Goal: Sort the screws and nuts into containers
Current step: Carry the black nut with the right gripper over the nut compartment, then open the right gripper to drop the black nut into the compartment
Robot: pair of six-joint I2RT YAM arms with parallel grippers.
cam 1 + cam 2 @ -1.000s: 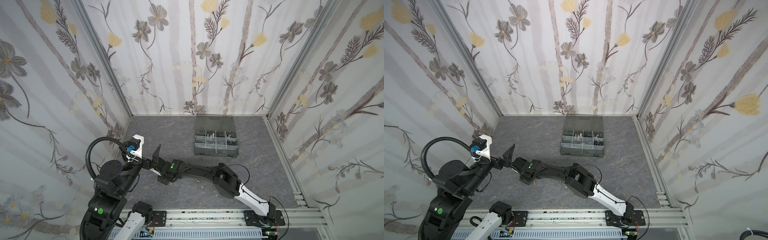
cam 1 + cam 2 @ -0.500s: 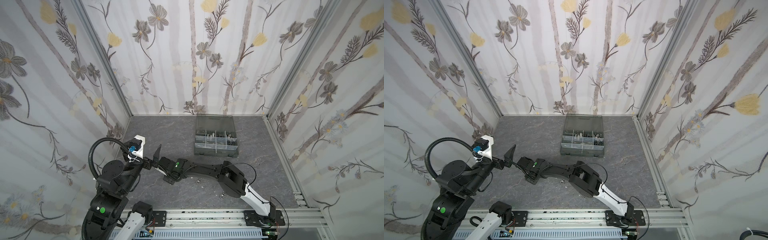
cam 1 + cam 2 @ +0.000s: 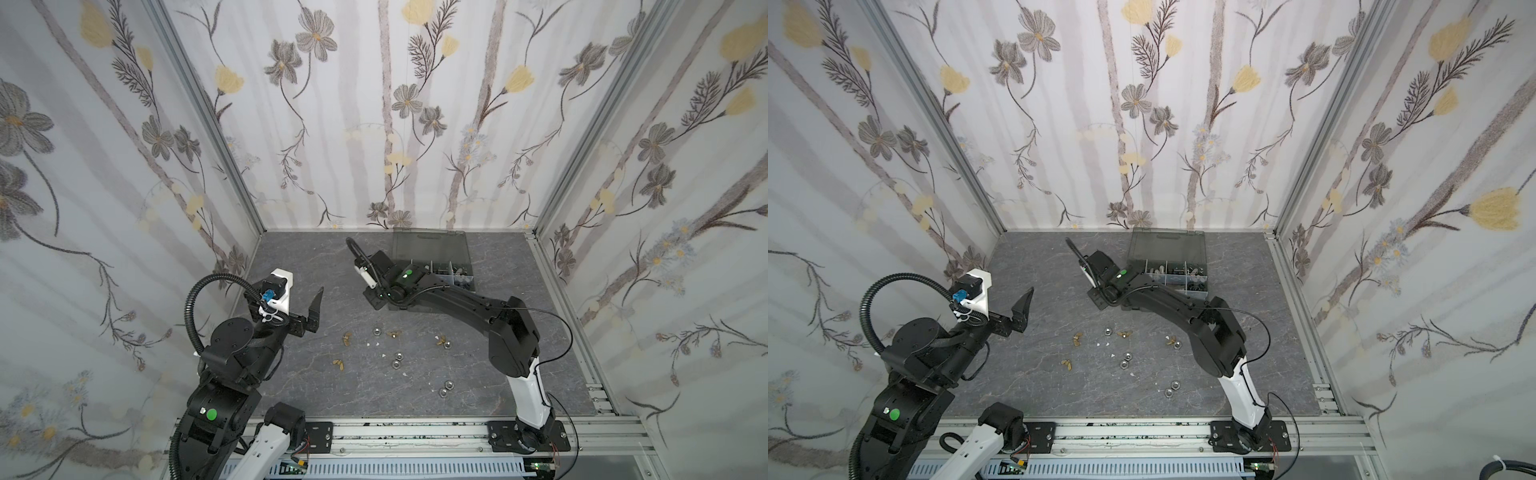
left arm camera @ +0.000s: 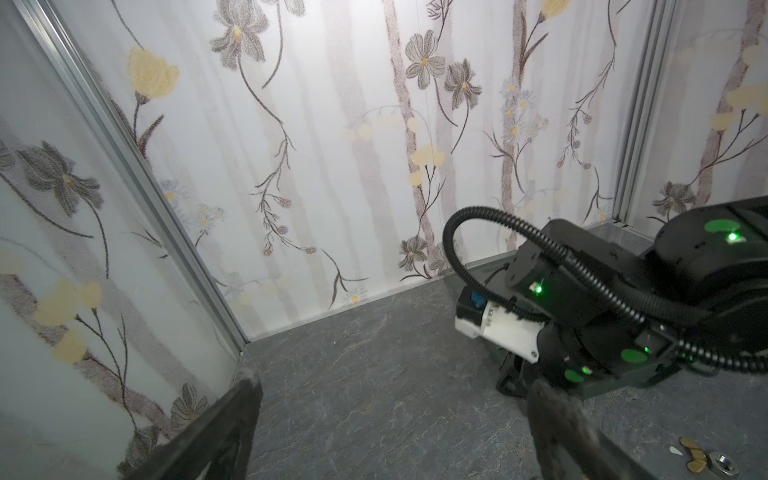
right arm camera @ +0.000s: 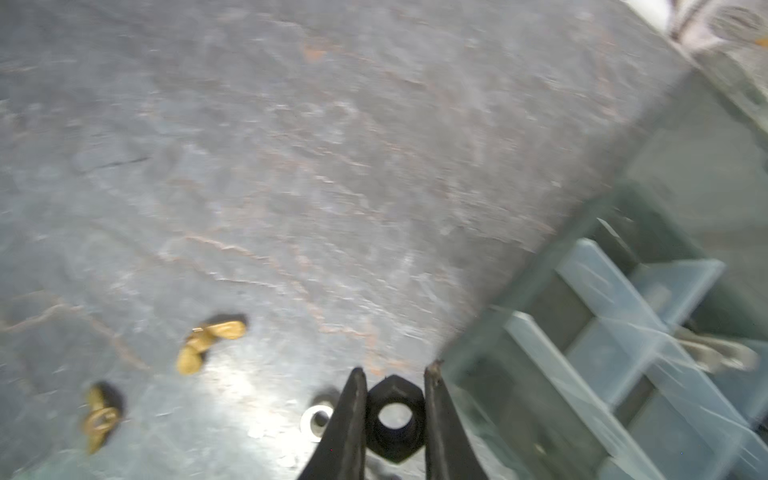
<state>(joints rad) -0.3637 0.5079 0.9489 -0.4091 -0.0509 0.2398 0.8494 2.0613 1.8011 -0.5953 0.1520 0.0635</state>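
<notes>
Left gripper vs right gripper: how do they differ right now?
The left gripper is open wide and empty; the right gripper is shut on a black hex nut. The left gripper hangs above the table on the left side; the right gripper sits at a corner of the organiser case. Both have dark tapered fingers.

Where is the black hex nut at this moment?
In the right wrist view the black hex nut is pinched between the fingers of the right gripper, close beside a corner of the organiser case.
</notes>
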